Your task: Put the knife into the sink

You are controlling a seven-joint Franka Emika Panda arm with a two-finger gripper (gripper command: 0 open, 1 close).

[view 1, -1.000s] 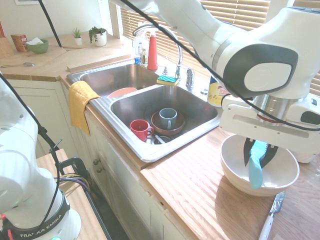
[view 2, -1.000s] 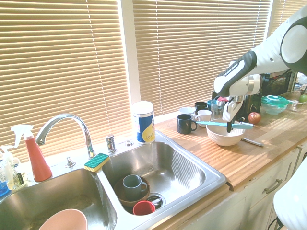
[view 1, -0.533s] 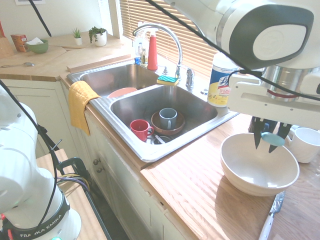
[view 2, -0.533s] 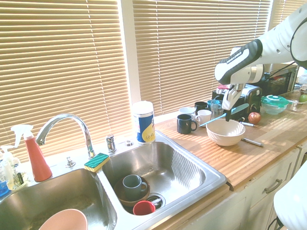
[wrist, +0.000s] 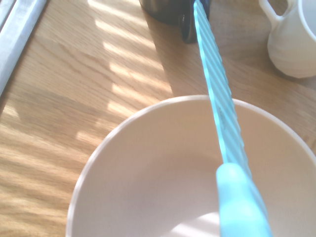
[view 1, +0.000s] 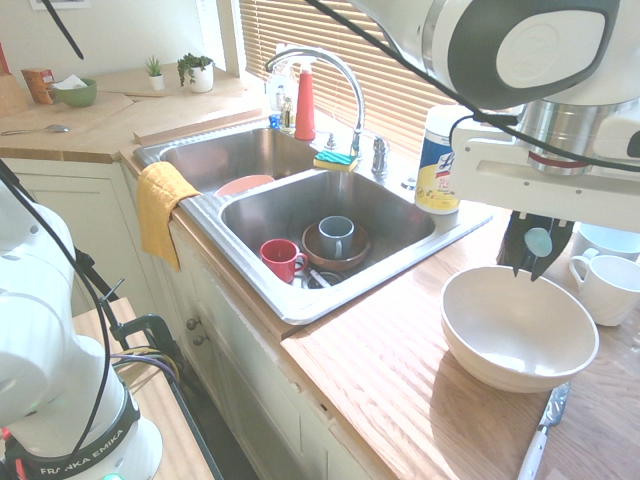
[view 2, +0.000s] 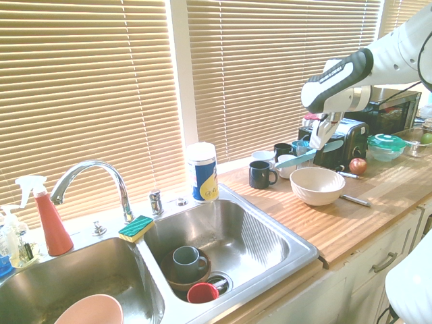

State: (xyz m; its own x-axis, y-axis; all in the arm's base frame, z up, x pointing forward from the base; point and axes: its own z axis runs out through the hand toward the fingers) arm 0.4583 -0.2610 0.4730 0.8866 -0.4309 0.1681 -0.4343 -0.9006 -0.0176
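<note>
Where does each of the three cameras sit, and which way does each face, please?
First exterior view: off the counter's front, looking along it at the stainless-steel two-basin sink; the white arm fills the upper right, its claw holding the turquoise plastic knife.
Second exterior view: from the sink end, facing the blinds; the arm enters from the right.
Wrist view: looking down at the knife above the wide white bowl; none of the arm shows.
All three share the knife and bowl.

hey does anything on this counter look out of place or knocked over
Nothing is spilled or tipped. One oddity: a silver-bladed knife lies loose on the counter beside the white bowl, well short of the near edge. The turquoise knife is simply held in the gripper above that bowl.
</note>
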